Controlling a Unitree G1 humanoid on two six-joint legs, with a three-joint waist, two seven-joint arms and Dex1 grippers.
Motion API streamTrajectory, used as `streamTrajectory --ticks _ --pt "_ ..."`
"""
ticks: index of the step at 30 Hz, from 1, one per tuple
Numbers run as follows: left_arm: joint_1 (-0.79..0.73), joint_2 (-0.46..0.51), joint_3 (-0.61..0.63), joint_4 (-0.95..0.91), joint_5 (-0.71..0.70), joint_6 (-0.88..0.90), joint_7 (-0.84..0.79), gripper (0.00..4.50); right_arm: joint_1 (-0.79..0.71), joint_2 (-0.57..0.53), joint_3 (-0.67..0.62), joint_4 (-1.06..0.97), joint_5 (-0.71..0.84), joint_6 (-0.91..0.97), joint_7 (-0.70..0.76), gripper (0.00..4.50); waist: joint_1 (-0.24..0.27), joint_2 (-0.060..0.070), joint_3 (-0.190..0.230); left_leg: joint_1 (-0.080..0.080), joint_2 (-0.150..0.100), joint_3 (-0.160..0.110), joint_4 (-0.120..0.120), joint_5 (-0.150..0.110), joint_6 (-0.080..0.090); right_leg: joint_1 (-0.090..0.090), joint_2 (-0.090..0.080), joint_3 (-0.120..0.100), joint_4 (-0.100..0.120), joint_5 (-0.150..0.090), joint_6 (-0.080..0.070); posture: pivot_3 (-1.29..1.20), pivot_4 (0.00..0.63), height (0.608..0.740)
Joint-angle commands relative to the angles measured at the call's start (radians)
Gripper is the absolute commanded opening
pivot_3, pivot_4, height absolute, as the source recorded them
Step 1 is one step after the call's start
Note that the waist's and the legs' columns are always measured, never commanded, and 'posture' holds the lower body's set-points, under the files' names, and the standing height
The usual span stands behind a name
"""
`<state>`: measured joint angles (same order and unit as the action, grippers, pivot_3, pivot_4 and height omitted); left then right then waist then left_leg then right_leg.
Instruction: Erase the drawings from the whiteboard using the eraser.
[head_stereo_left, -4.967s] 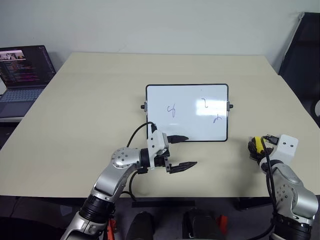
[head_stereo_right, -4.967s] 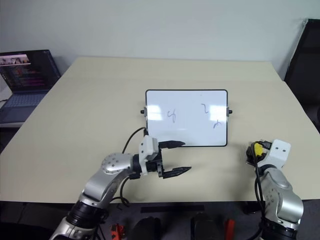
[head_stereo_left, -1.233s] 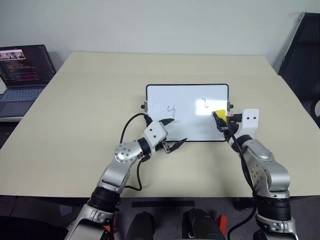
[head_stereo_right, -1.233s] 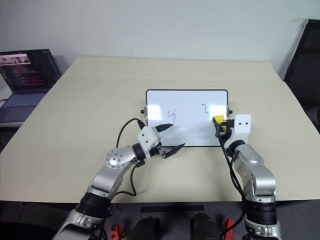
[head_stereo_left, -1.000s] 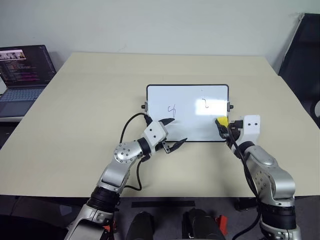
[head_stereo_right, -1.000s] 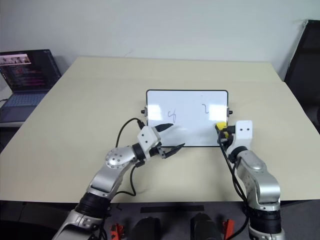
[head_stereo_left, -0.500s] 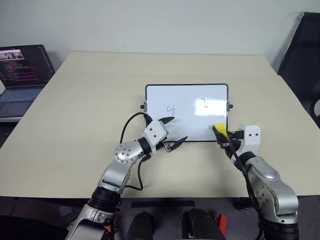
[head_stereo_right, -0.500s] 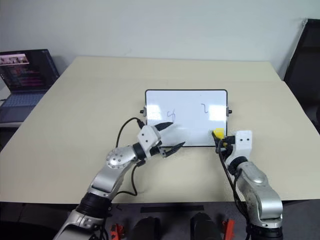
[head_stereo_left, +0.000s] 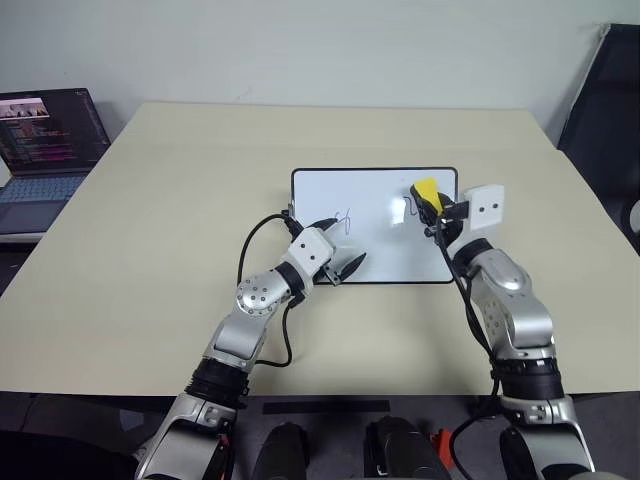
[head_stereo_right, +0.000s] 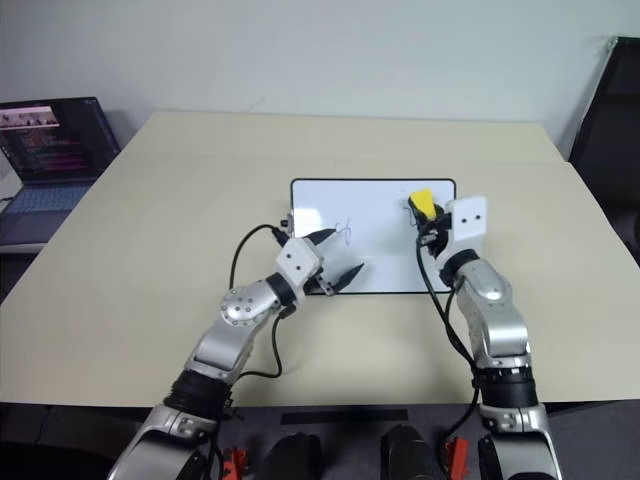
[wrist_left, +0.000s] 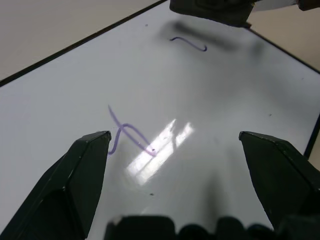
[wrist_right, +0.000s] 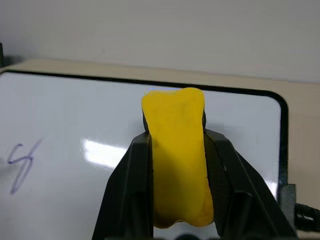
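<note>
Your whiteboard (head_stereo_left: 375, 226) stands upright mid-bench (head_stereo_left: 150, 230), long side running left to right. Two drawings show on it: one squiggle (head_stereo_left: 347, 216) left of centre, one short hooked stroke (head_stereo_left: 402, 210) toward the right end.

Right claw (wrist_right: 176, 165) is clenched on the eraser (head_stereo_left: 424, 190), yellow block pinched between both fingers, its tip sticking out past them. You see it held before the board's upper right corner, just beside the hooked stroke; contact with the surface cannot be told.

Left claw (wrist_left: 192, 165) is spread wide, nothing in it, poised before the board's lower left part, just below the left squiggle. Both fingers reach toward the white surface.

Laptop (head_stereo_left: 45, 150) sits at far left, screen lit.
</note>
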<state>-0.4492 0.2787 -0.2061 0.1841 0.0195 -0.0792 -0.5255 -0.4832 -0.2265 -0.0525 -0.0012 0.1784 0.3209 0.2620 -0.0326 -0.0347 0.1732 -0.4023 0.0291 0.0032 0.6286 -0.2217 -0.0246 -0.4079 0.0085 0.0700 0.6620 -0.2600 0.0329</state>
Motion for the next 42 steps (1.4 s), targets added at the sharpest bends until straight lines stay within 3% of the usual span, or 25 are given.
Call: streamTrajectory --ticks 1,9,24,34,42 --pt "-0.045 -0.016 0.014 0.004 -0.001 -0.034 0.008 4.50 -0.077 -0.028 0.014 0.103 -0.043 -0.055 0.016 1.05 0.001 0.000 0.000 0.000 0.000 0.000 0.000 0.000 0.000 0.000 0.000 0.000 0.000 0.000 0.000 0.00 0.150 0.740" --pt "-0.039 -0.026 0.007 -0.013 -0.001 -0.036 -0.002 4.50 -0.125 -0.014 0.024 0.226 -0.056 -0.143 0.044 1.05 -0.003 0.000 0.000 0.001 0.000 0.001 0.001 0.000 0.000 0.000 0.000 0.001 0.002 0.000 0.000 0.00 0.150 0.740" --pt "-0.032 0.022 0.047 -0.015 -0.011 -0.026 -0.012 4.50 0.096 -0.049 0.148 0.003 -0.048 0.112 0.177 1.05 -0.015 0.000 -0.001 0.004 0.001 0.000 0.002 0.000 0.000 0.003 0.000 0.001 0.003 0.001 0.000 0.00 0.150 0.740" --pt "-0.020 -0.001 0.033 -0.020 -0.006 -0.030 -0.012 4.50 0.087 -0.052 0.060 -0.074 -0.019 0.063 0.152 1.05 -0.015 0.000 -0.001 0.003 0.000 0.000 0.003 0.001 0.000 0.003 0.000 0.001 0.002 0.002 0.001 0.00 0.150 0.740" --pt "-0.016 -0.019 0.028 -0.020 -0.003 -0.039 -0.014 4.50 0.034 -0.039 -0.027 -0.037 -0.040 -0.128 0.077 1.05 -0.015 -0.001 0.000 0.001 0.000 0.000 0.001 0.001 0.000 0.001 0.000 0.001 0.001 0.002 0.001 0.00 0.150 0.740"
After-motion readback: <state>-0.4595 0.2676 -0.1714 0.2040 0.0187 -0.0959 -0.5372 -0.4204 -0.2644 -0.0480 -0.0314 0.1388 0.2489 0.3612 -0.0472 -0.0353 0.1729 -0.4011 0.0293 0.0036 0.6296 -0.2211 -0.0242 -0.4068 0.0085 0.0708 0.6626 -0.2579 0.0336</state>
